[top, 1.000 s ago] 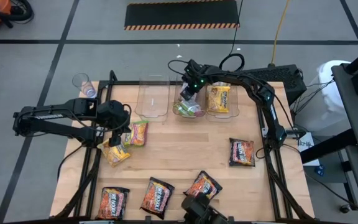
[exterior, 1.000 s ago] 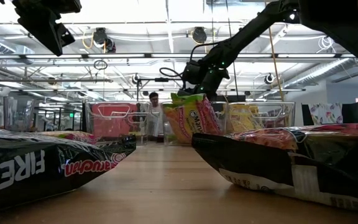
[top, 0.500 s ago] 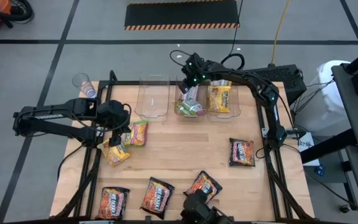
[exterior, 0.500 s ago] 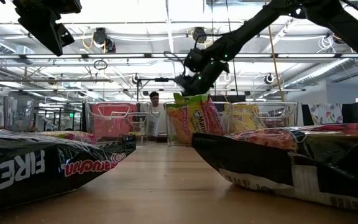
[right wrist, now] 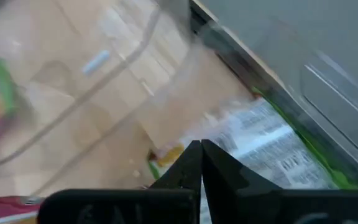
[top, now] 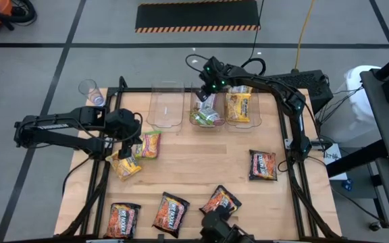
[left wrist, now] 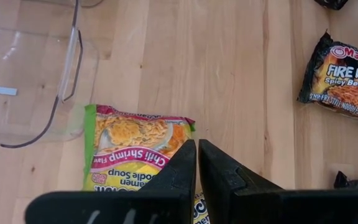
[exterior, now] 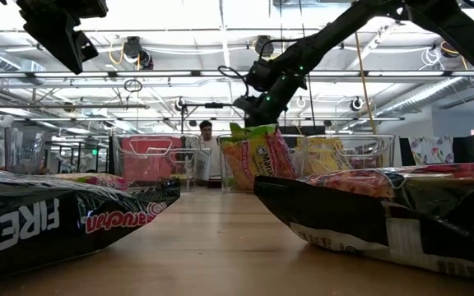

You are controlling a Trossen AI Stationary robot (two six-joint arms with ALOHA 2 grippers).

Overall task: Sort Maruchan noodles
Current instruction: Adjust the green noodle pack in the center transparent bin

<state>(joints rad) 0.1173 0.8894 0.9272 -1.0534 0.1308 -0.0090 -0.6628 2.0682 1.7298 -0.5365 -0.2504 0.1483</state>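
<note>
We start at the right gripper point(top: 209, 86), which hangs over the far row of bins with its two fingers pressed together and nothing between them. Directly under it sits the middle bin point(top: 195, 122), and in that bin a green-edged packet point(top: 208, 111) leans upright, its top just below the fingertips. In the low view the same gripper point(exterior: 250, 102) hovers a little above that packet point(exterior: 253, 154) without touching it. Just beside the gripper, on the side toward the right arm's base, a yellow packet point(top: 238, 106) lies in the neighbouring bin point(top: 255, 116). On its other side stands an empty clear bin point(top: 165, 104).

Well away from there, the left gripper point(top: 128, 145) is held above the left part of the wooden table point(top: 201, 165). Its wrist view shows the fingers point(left wrist: 174, 171) nearly touching, with only a thin slit between them and nothing gripped. Under and just ahead of it lies a chili shrimp packet point(left wrist: 129, 149) with a green edge, and a yellow packet point(top: 125, 165) rests right beneath the gripper in the overhead view, next to the chili shrimp one point(top: 150, 143).

Farther out, dark packets are scattered flat on the table: one point(top: 263, 165) near the right arm's base, and three point(top: 121, 219) point(top: 169, 212) point(top: 220, 200) along the near edge. A clear cup point(top: 90, 91) stands on the table's far-left corner.
</note>
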